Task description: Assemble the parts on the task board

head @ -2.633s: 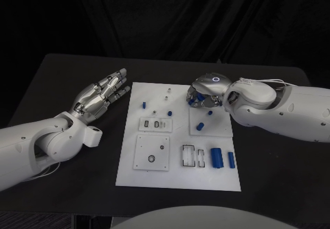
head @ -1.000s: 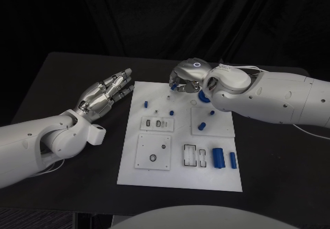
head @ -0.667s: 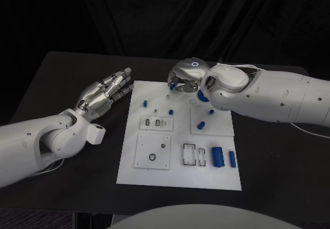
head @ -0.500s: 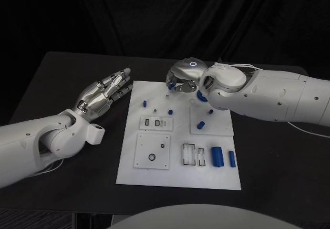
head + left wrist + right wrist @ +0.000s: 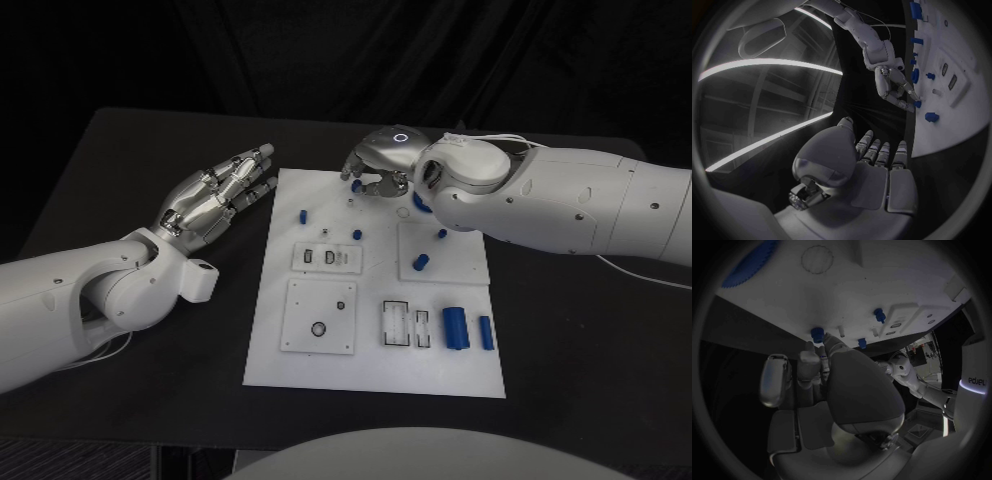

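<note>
Parts on the task board (image 5: pixel 375 375): the right robot hand (image 5: pixel 378 166) has carried a small blue part (image 5: pixel 817 333) toward the board's far edge, likely for insertion. Left robot hand (image 5: pixel 214 198) hovers open beside the board.

My left hand (image 5: pixel 214 197) hovers open with fingers stretched out — it holds nothing. My right arm reaches across, its right hand (image 5: pixel 379 163) turned down, fingertips (image 5: pixel 817 347) opening — letting go of a small blue part (image 5: pixel 817 334).

a black table (image 5: pixel 130 160) carries the white task board (image 5: pixel 375 370) at its middle.
</note>
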Robot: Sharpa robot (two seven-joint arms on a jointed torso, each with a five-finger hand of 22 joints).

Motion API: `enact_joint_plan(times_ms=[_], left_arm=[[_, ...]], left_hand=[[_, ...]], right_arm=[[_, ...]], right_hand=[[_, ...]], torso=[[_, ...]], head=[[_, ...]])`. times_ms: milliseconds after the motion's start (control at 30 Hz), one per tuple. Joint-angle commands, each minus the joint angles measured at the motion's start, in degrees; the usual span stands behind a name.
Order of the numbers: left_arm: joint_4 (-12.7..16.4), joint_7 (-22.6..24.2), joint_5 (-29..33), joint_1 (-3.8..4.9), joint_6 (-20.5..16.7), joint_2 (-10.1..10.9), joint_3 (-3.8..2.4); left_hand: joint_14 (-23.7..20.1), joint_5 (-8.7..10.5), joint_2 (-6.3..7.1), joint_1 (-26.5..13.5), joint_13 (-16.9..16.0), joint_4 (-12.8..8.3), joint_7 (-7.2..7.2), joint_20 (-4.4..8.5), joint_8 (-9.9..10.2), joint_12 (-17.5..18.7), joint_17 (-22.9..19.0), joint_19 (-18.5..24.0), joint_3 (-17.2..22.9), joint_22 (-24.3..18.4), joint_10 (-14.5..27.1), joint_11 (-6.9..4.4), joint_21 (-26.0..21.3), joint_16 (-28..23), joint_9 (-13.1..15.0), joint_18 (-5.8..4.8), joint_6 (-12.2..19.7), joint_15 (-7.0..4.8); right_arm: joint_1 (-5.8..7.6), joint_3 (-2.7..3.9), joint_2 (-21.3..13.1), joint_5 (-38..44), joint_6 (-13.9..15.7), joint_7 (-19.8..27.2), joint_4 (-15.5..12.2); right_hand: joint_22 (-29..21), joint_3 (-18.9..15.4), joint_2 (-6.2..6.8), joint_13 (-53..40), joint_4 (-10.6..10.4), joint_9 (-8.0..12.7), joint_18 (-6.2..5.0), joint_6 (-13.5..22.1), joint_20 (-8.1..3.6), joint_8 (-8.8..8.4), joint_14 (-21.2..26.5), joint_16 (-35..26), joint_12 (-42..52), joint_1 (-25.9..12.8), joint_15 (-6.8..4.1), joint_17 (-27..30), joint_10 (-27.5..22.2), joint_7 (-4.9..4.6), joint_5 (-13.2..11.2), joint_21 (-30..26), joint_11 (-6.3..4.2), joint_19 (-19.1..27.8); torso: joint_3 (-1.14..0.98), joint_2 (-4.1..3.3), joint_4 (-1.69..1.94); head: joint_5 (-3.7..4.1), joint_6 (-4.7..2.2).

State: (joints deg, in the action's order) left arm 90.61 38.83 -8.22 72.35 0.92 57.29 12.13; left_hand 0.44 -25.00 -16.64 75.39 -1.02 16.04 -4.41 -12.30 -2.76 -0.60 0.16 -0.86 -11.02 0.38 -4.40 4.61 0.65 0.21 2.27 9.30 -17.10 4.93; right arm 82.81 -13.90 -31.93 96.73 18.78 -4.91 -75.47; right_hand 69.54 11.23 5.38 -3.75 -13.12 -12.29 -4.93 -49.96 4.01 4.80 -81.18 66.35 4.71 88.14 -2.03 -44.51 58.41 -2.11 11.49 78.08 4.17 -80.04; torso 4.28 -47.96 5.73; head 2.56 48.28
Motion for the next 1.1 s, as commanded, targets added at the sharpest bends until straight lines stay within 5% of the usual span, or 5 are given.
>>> enact_joint_plan(times_ms=[33,467,800,900,1100], left_arm=[[-0.05,4.99,-0.06,0.06,0.90,-0.11,-0.05],[0.08,4.89,-0.06,0.05,0.83,0.87,-0.05],[-0.12,4.82,-0.06,0.05,0.65,1.05,-0.04],[-0.19,4.78,-0.06,0.04,0.69,1.05,-0.04],[-0.47,4.74,-0.06,0.03,0.92,0.93,-0.04]], left_hand=[[0.01,-0.21,0.09,0.56,-0.07,0.12,-0.21,-0.55,-0.31,-0.34,0.05,0.01,0.35,0.08,0.11,-0.44,0.14,-0.01,0.08,1.17,-0.20,0.28],[0.02,-0.31,0.08,0.67,-0.07,0.11,-0.45,-0.59,-0.47,-0.34,0.05,0.00,0.43,0.09,0.11,-0.40,0.15,-0.01,0.14,1.17,-0.65,0.29],[0.06,-0.70,0.07,0.97,-0.12,-0.01,-0.63,-0.62,-0.66,-0.39,0.07,-0.03,0.64,0.10,-0.09,-0.34,0.18,0.00,0.19,1.18,-1.06,0.28],[0.08,-0.85,0.07,1.06,-0.17,-0.06,-0.64,-0.62,-0.71,-0.43,0.08,-0.02,0.71,0.09,-0.27,-0.32,0.16,0.02,0.20,1.18,-1.17,0.27],[0.27,-1.39,0.12,1.58,-0.34,-0.32,-0.70,-0.59,-0.84,-0.58,0.16,-0.04,1.03,0.10,-0.90,-0.07,0.18,0.10,0.20,1.19,-1.29,0.36]], right_arm=[[-0.18,0.04,-0.38,0.10,-0.82,-1.35,-0.09],[1.54,0.79,-7.04,0.10,10.96,-0.35,-5.09],[2.18,0.18,-15.53,0.09,8.56,-0.90,-11.74],[1.91,0.00,-17.49,0.09,7.70,-1.24,-12.96],[1.09,-0.18,-20.15,0.09,7.23,-1.63,-13.80]], right_hand=[[-0.36,-0.26,0.52,-0.12,0.11,0.52,0.10,1.51,-0.05,-0.88,0.57,-0.29,-0.48,-0.07,-0.11,0.35,-2.01,0.47,-0.25,-0.36,0.04,0.63],[-1.00,0.09,0.13,-1.03,0.87,1.20,-0.13,1.56,0.03,-0.58,1.32,-1.25,2.20,-0.21,-0.16,1.89,-0.98,0.14,1.38,-1.09,-0.14,1.26],[-8.07,1.19,-0.03,-6.27,0.97,1.57,-1.74,-2.12,-0.98,0.31,5.35,-11.42,13.34,-0.90,-1.35,14.60,8.57,-2.33,2.77,-7.33,-2.73,5.44],[-11.62,0.11,-0.03,-25.21,1.02,2.66,-2.21,-3.20,-1.76,-0.46,4.61,-17.48,35.85,-3.49,-1.94,18.50,0.72,-2.65,2.92,-11.99,-3.96,5.77],[2.79,-2.31,-0.46,-76.81,-1.39,3.35,0.79,-4.13,-1.61,-0.55,-4.60,8.01,79.57,-9.25,-1.77,-20.00,23.68,-3.49,1.62,-1.19,-4.10,-1.84]], torso=[[-0.02,0.01,0.08],[-0.01,0.02,-0.05],[-0.02,0.08,-0.15],[-0.01,0.12,-0.25],[-0.03,0.11,-0.28]], head=[[0.03,0.05],[-0.28,-0.52],[-0.21,-1.06],[-0.40,-0.86],[-0.12,-0.89]])
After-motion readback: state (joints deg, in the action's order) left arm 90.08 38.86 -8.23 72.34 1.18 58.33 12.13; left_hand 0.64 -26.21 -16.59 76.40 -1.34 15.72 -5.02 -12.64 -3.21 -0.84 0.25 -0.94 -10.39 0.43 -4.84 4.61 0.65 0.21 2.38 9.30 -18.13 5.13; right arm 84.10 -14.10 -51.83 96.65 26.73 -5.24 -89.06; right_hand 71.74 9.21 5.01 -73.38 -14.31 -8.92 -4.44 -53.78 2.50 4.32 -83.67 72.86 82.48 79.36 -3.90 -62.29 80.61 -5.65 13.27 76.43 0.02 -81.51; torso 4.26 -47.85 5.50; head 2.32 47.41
